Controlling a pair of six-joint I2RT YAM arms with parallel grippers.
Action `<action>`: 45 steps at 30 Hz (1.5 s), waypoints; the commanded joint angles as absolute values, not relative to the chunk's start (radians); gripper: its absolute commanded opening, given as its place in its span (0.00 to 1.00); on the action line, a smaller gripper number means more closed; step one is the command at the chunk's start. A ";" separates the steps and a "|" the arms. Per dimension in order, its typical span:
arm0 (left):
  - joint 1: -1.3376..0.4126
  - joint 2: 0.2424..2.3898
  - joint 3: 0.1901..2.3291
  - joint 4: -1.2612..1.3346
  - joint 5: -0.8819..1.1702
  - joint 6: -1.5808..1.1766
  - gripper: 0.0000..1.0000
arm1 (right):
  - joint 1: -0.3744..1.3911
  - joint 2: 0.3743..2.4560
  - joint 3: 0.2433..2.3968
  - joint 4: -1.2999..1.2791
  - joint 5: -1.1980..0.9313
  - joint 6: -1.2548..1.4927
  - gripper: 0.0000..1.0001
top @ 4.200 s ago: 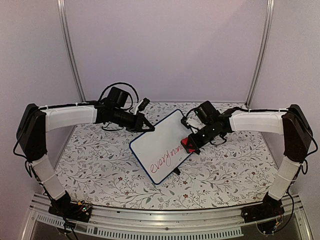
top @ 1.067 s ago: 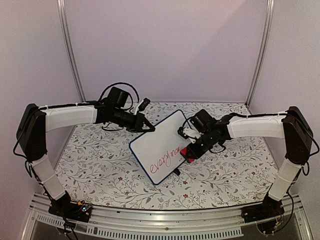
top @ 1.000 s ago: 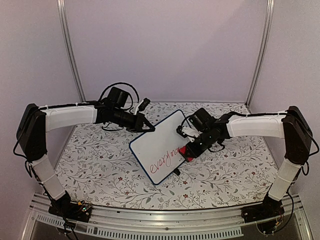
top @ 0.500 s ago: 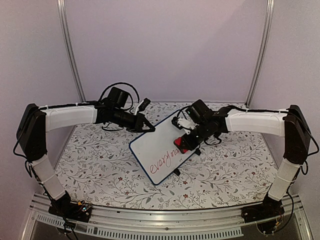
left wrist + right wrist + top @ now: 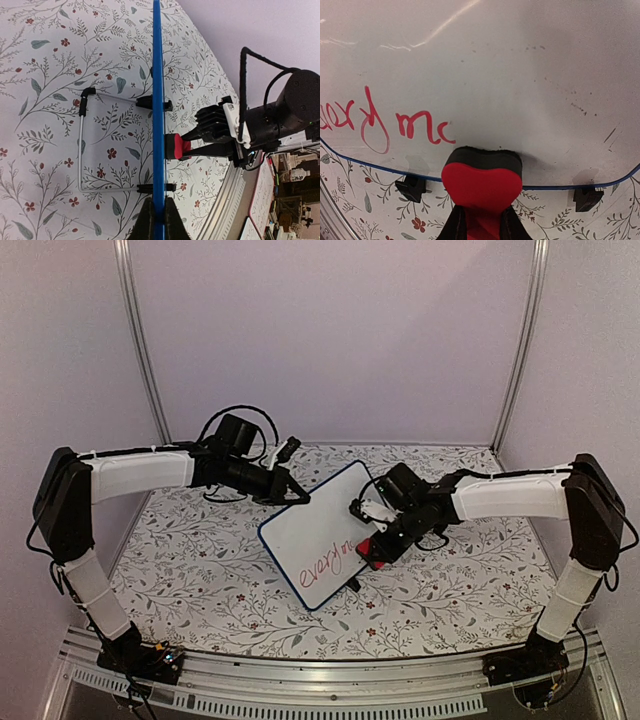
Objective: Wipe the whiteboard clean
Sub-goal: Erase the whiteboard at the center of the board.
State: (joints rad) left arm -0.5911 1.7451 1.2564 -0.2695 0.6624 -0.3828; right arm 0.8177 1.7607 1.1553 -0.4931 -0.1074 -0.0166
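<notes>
Since four seconds ago, right gripper with red eraser swept onto whiteboard from its right edge, now back low at that edge. Red writing shorter: last letters wiped off.

Looking down from above and behind the arm bases, facing 12 o'clock, taking in the whole table from afar. Riding the left wrist, sighting close along the whiteboard edge-on, eraser at 3 o'clock. Riding the right wrist, hugging the whiteboard's face, eraser at 6 o'clock. Sharing whiteboard and eraser across all three.
</notes>
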 commanded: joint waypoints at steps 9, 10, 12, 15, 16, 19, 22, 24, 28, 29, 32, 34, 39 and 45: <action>-0.620 1.738 1.266 -0.272 0.723 -0.350 0.00 | 0.824 1.759 1.124 -0.503 -0.109 -0.007 0.01; -0.620 1.738 1.266 -0.272 0.723 -0.348 0.00 | 0.826 1.761 1.136 -0.501 -0.118 -0.009 0.01; -0.620 1.739 1.266 -0.272 0.722 -0.348 0.00 | 0.841 1.771 1.169 -0.501 -0.122 -0.016 0.01; -0.620 1.740 1.266 -0.272 0.722 -0.350 0.00 | 0.870 1.800 1.238 -0.508 -0.105 -0.034 0.01; -0.620 1.740 1.265 -0.272 0.722 -0.349 0.00 | 0.876 1.812 1.259 -0.512 -0.098 -0.038 0.01; -0.621 1.740 1.266 -0.272 0.722 -0.349 0.00 | 0.884 1.834 1.315 -0.523 -0.079 -0.050 0.01; -0.620 1.739 1.266 -0.272 0.723 -0.348 0.00 | 0.887 1.846 1.356 -0.530 -0.071 -0.060 0.01; -0.620 1.738 1.266 -0.272 0.723 -0.349 0.00 | 0.890 1.850 1.377 -0.534 -0.060 -0.065 0.01; -0.620 1.735 1.265 -0.273 0.722 -0.349 0.00 | 0.898 1.842 1.397 -0.533 -0.063 -0.069 0.01; -0.620 1.734 1.266 -0.272 0.722 -0.349 0.00 | 0.898 1.839 1.397 -0.532 -0.066 -0.069 0.01; -0.621 1.734 1.266 -0.272 0.723 -0.348 0.00 | 0.900 1.833 1.383 -0.540 -0.068 -0.069 0.01; -0.621 1.732 1.265 -0.272 0.722 -0.350 0.00 | 0.901 1.836 1.362 -0.545 -0.066 -0.069 0.01; -0.621 1.732 1.265 -0.272 0.724 -0.348 0.00 | 0.901 1.842 1.297 -0.545 -0.075 -0.055 0.01; -0.620 1.735 1.265 -0.273 0.724 -0.350 0.00 | 0.901 1.827 1.232 -0.533 -0.074 -0.040 0.01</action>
State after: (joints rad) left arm -0.5911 1.7451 1.2564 -0.2695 0.6571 -0.3782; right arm 0.8967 1.8111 1.2922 -0.5297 -0.0860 -0.0597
